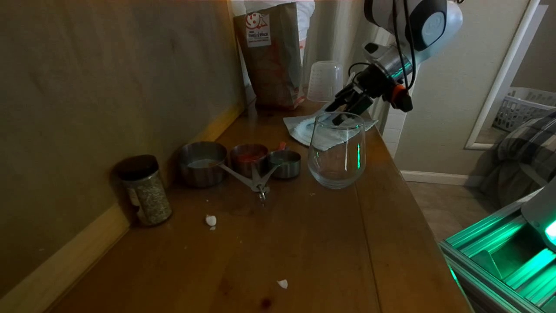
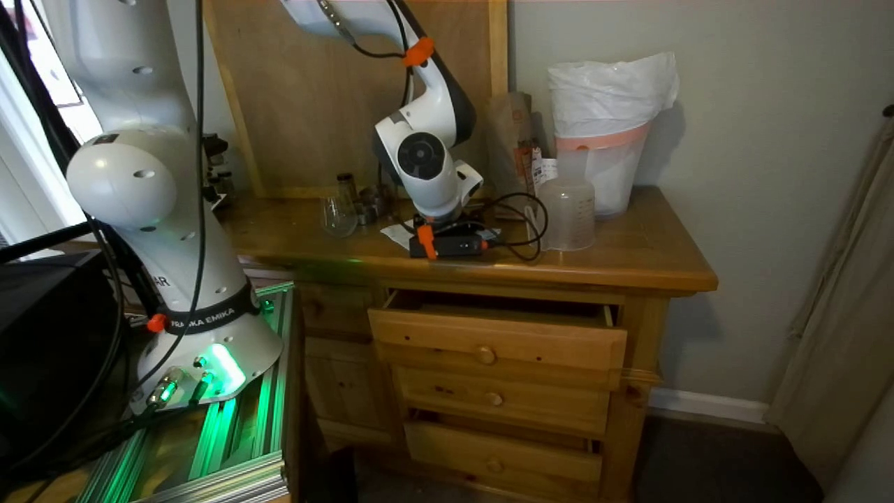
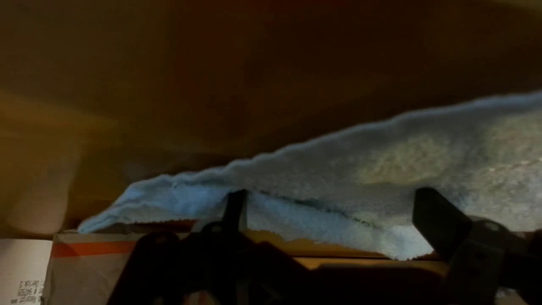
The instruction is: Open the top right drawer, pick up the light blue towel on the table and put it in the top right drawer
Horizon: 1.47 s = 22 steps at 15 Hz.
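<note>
The light blue towel (image 1: 304, 128) lies crumpled on the wooden table, behind a clear glass in an exterior view. Part of it also shows beside the arm in an exterior view (image 2: 397, 235). In the wrist view the towel (image 3: 296, 173) spreads behind and between the fingertips. My gripper (image 1: 335, 114) is low at the towel, tilted. In the wrist view the gripper (image 3: 330, 195) is open, its fingers wide apart and overlapping the towel; whether they touch it I cannot tell. The top right drawer (image 2: 433, 339) is pulled out. Its inside is mostly hidden.
A clear glass (image 1: 336, 165) and metal measuring cups (image 1: 202, 165) stand near the towel. A spice jar (image 1: 150, 195) is by the backboard. A paper bag (image 1: 271, 61), a plastic beaker (image 2: 569, 216) and a lined bin (image 2: 607, 147) stand beyond. The bottom drawer (image 2: 503, 454) is partly open.
</note>
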Available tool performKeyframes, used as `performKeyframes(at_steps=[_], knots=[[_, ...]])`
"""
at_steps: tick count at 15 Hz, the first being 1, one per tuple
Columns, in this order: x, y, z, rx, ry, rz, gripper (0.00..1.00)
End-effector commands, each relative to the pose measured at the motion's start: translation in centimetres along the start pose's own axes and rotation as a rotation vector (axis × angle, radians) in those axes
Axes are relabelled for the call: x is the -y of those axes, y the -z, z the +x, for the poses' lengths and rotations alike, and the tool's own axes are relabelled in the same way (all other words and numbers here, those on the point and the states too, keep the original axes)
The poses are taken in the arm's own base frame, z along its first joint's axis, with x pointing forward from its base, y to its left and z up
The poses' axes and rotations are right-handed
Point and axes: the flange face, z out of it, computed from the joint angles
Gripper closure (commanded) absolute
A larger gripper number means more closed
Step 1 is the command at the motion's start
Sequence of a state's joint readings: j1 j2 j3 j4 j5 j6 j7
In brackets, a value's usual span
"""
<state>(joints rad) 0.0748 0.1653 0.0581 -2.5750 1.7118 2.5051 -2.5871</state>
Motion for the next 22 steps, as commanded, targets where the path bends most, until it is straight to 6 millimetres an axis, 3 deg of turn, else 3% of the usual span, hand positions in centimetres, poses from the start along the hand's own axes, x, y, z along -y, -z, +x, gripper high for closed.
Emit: performKeyframes(at_steps=[1, 2, 3, 5, 14, 16, 22], knots=[[-1.0, -1.5, -0.2, 0.025, 0.003, -0.033, 0.00], [-1.2, -1.6, -0.2, 0.029, 0.003, -0.038, 0.06], [-1.3, -1.7, -0.1, 0.031, 0.003, -0.042, 0.26], [-1.6, -1.7, 0.0, 0.037, 0.004, -0.054, 0.31], [-2.1, -0.1, -0.2, 0.057, -0.021, -0.099, 0.94], [-2.1, 1.0, -0.3, 0.057, -0.031, -0.104, 0.98], [-0.8, 4.7, -1.7, 0.128, -0.072, -0.136, 0.95]])
